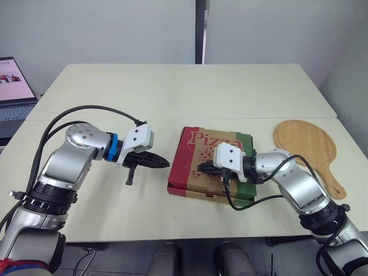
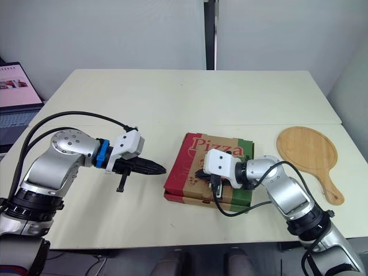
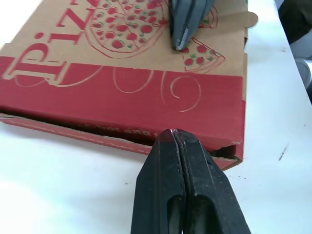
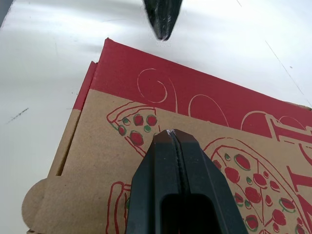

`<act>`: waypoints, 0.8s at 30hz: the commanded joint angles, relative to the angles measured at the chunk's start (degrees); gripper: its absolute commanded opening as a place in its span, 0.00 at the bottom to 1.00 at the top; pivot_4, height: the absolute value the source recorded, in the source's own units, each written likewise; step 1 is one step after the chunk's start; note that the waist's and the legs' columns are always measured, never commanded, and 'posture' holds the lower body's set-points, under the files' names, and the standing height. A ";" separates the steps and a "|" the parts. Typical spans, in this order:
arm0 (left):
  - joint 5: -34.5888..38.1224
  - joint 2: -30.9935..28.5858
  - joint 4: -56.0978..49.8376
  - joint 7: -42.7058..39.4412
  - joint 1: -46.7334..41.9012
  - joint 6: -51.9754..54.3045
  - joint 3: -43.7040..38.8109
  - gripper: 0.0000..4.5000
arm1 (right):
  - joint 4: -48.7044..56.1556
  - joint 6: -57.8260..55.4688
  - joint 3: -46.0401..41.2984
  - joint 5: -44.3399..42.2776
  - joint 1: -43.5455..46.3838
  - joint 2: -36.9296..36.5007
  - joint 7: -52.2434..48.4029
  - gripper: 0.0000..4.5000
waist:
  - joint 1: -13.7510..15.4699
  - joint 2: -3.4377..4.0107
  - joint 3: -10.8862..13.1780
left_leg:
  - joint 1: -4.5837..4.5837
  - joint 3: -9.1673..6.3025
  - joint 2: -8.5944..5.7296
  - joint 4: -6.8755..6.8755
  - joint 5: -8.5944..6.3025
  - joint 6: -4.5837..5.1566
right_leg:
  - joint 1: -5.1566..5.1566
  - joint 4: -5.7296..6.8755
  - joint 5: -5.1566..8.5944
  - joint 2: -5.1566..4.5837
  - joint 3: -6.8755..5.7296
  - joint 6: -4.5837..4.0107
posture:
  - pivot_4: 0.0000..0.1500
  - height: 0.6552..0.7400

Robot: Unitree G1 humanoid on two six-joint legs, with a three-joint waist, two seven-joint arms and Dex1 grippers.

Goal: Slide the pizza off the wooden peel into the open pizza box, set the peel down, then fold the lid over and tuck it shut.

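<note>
The pizza box (image 1: 214, 138) lies on the table with its printed lid folded down flat; in the left wrist view a thin gap shows under the lid's side edge (image 3: 122, 141). My left gripper (image 1: 167, 163) is shut and empty, its tip just short of the box's left side. On the lid near the front left corner rests my right gripper (image 1: 200, 168), also shut, holding nothing. Bare, the wooden peel (image 1: 305, 144) lies flat on the table to the right of the box. The pizza is hidden.
A laptop (image 1: 14, 86) sits off the table's far left edge. The cream table (image 1: 190, 92) stretches behind the box. Black cables loop from both arms, the right one hanging by the box's front edge (image 1: 233, 202).
</note>
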State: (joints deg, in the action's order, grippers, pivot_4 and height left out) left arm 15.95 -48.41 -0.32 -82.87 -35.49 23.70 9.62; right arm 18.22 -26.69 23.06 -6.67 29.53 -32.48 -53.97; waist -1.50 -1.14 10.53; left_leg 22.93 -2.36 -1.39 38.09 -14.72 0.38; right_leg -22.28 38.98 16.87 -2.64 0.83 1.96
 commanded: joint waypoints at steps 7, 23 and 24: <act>-1.45 5.00 -4.72 3.79 1.54 -1.06 3.97 0.00 | -0.50 2.19 0.28 2.16 -3.36 -0.34 0.67 0.01 | -0.03 0.00 0.00 | 0.00 0.00 0.00 0.00 0.00 0.00 | 0.00 0.01 0.00 -0.01 0.03 0.00 | 1.00 1.00; -4.31 7.14 -2.32 6.98 5.07 -2.34 7.00 0.00 | -1.06 5.27 -1.39 2.46 -5.97 -1.26 1.18 0.01 | 0.03 0.00 -0.02 | -0.07 0.00 0.00 0.00 0.00 0.00 | 0.09 -0.01 0.00 -0.01 0.02 0.00 | 1.00 1.00; -2.46 7.26 -3.14 7.26 4.99 -0.70 5.37 0.00 | -0.03 5.09 -2.42 1.73 -5.94 -1.27 1.34 0.01 | 0.04 0.00 -0.02 | -0.06 0.00 0.00 0.00 0.00 0.00 | 0.09 -0.01 0.00 -0.01 0.02 0.00 | 1.00 1.00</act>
State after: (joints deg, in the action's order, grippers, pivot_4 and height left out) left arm 12.16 -41.23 -2.74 -76.52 -31.14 20.99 16.47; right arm 17.18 -21.82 22.55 -4.54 23.88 -33.39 -52.79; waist -1.46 -1.14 10.50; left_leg 22.87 -2.36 -1.39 38.09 -14.72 0.38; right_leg -22.19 38.97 16.87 -2.65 0.85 1.96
